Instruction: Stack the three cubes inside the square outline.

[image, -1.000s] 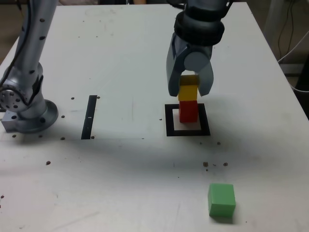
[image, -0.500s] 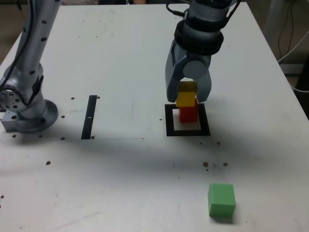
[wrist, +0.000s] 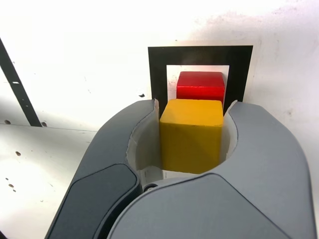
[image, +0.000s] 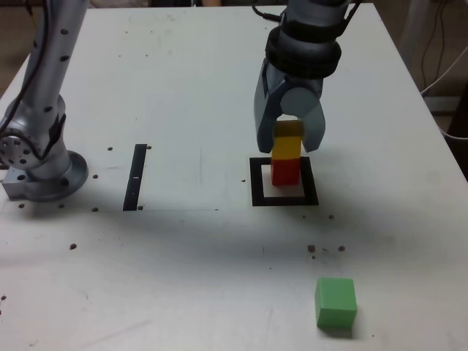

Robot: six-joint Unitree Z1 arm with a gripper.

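Observation:
The yellow cube (image: 287, 146) rests on the red cube (image: 286, 171), which stands inside the black square outline (image: 257, 183). My gripper (image: 289, 142) comes down from above with one jaw on each side of the yellow cube. In the wrist view both jaws are close to the sides of the yellow cube (wrist: 191, 134), but the gripper (wrist: 192, 107) is opening to let go of it. Beyond it there, the red cube (wrist: 200, 85) shows inside the outline (wrist: 157, 74). The green cube (image: 336, 301) lies alone near the front of the table, toward the exterior view's right.
A thin black strip (image: 137, 177) lies on the white table toward the exterior view's left, also seen as the strip (wrist: 17, 87) in the wrist view. The arm's base (image: 40, 168) stands at the far left. Small dark specks dot the table.
The gripper has moved a little sideways with the yellow cube. Half a second ago the cube sat tilted on the red one; now it stands straight on it.

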